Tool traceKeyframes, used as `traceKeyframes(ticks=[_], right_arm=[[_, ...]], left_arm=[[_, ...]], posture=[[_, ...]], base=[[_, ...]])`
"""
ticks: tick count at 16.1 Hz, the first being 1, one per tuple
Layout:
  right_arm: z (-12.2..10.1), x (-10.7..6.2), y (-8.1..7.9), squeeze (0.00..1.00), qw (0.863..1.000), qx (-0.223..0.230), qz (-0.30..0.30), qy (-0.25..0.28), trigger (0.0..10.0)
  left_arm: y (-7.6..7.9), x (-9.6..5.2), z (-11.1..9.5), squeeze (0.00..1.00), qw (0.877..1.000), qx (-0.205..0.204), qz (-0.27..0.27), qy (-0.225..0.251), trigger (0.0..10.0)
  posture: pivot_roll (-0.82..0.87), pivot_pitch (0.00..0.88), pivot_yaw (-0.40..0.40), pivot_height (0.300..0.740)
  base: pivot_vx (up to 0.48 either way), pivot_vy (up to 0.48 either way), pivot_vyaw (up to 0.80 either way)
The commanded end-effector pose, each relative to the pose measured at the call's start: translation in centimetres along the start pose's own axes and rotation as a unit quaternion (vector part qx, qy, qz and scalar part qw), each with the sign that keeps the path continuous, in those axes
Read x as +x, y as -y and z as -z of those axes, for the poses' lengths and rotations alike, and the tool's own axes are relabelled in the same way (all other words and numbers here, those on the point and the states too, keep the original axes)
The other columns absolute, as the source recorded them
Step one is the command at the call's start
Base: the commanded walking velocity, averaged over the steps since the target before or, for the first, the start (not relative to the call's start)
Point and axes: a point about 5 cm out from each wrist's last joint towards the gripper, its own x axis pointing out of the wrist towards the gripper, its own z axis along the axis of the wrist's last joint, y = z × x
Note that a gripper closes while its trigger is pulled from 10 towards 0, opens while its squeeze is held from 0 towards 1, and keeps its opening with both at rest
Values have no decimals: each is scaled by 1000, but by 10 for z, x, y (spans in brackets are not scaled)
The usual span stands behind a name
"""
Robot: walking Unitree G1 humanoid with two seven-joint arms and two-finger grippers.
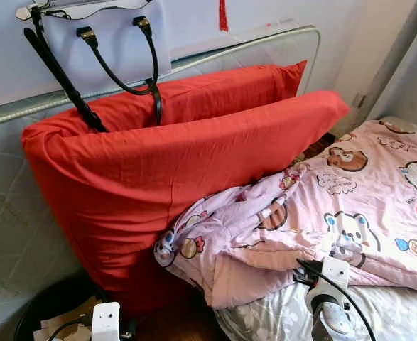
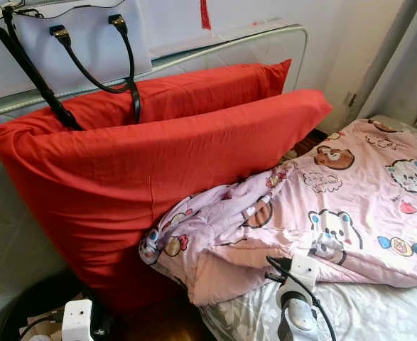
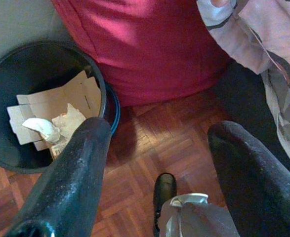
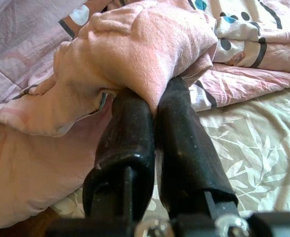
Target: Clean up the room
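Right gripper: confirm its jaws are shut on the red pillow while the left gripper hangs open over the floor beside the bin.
Wrong thing held. The right wrist view shows the right gripper with jaws shut on a fold of the pink quilt, not the red pillow. The left gripper does hang open over the floor beside the bin.

The red pillows (image 1: pixel 172 163) are smooth matt cloth; the pink cartoon-print quilt (image 1: pixel 350 206) is soft quilted fabric. The parquet floor (image 3: pixel 145 153) is glossy wood, and the black bin (image 3: pixel 41 74) holds torn cardboard (image 3: pixel 61 106). The white handbag (image 1: pixel 109 42) looks like smooth leather.
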Motion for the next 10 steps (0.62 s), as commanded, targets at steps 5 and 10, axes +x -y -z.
traceKeyframes(ticks=[5,10], right_arm=[[0,-1,-2,0,1000,-1,-4,9,10000],[0,-1,-3,0,1000,-6,-6,11,10000]], left_arm=[[-4,-3,6,0,1000,-2,-5,-8,10000],[-4,-4,8,0,1000,-2,-6,-11,10000]], posture=[[68,0,-27,740],[69,0,-29,740]], base=[[0,0,0],[-193,0,0]])
